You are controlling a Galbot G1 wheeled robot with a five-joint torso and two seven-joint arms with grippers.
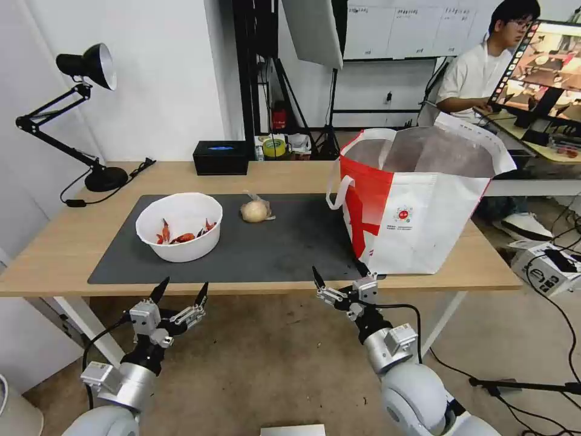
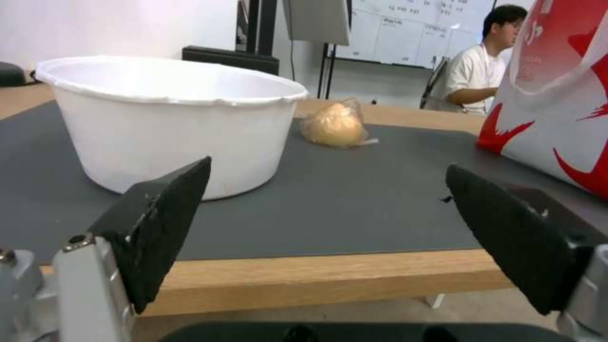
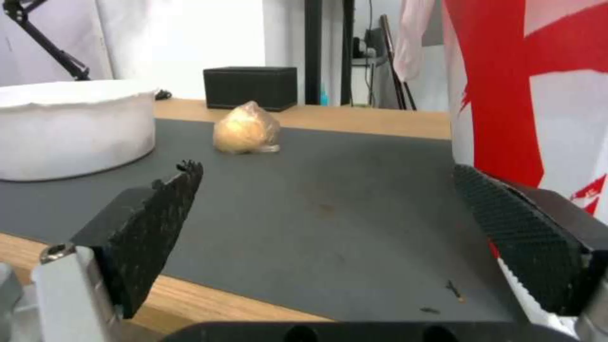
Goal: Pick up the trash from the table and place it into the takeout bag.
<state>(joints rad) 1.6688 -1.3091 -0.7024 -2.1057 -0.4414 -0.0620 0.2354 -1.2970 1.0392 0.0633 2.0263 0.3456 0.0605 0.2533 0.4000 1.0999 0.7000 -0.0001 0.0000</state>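
White bowl (image 1: 179,225) holds red crayfish shells (image 1: 181,234); takeout bag (image 1: 417,203) open.

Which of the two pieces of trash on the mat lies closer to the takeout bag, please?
The plastic-wrapped bun; the white bowl of crayfish shells sits farther from the takeout bag, toward the lamp side.

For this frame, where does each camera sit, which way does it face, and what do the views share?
Head view: high on the robot, looking forward and down over the table, bowl, bun and bag; the open left gripper and open right gripper hang before the table's near edge.
Left wrist view: low at the near edge, facing across the mat; its own fingers frame the bowl and bun.
Right wrist view: low at the near edge, beside the bag; its own fingers show.
Shared: all three show bowl, bun and bag.
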